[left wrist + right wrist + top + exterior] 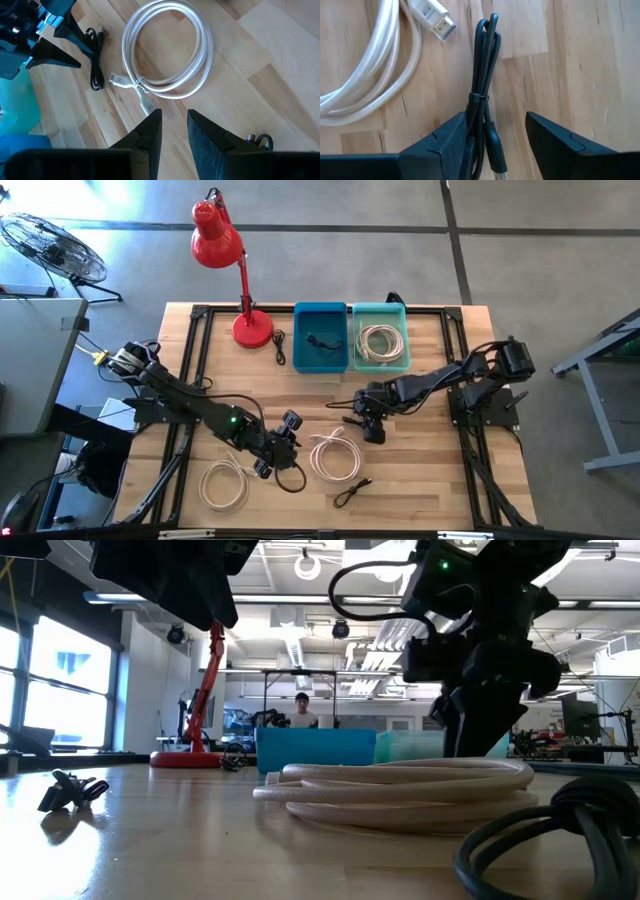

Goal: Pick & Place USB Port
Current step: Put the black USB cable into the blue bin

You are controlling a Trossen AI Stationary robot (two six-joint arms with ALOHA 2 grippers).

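A black bundled cable (483, 85), tied at its middle, lies flat on the wooden table. My right gripper (495, 131) is open just above it, one finger on each side; the high view shows this gripper (371, 426) right of the table's middle. A white coiled cable (167, 50) lies flat between the arms, and its connector (437, 23) lies beside the black bundle. My left gripper (174, 127) is open and hovers just left of that coil (335, 455). A blue bin (320, 337) holds a black cable, and a teal bin (381, 335) holds a white one. My right gripper stands astride the black bundled cable from above, fingers in line with its length. The bundle (481, 125) runs close along one finger (452, 137); I cannot tell whether they touch. The cable lies flat on the table.
A second white coil (224, 485) and two loose black cables (352, 492) (291, 477) lie near the table's near edge. A red desk lamp (238, 275) stands at the far left, beside the bins. In the low view a person (302, 710) sits far behind the table.
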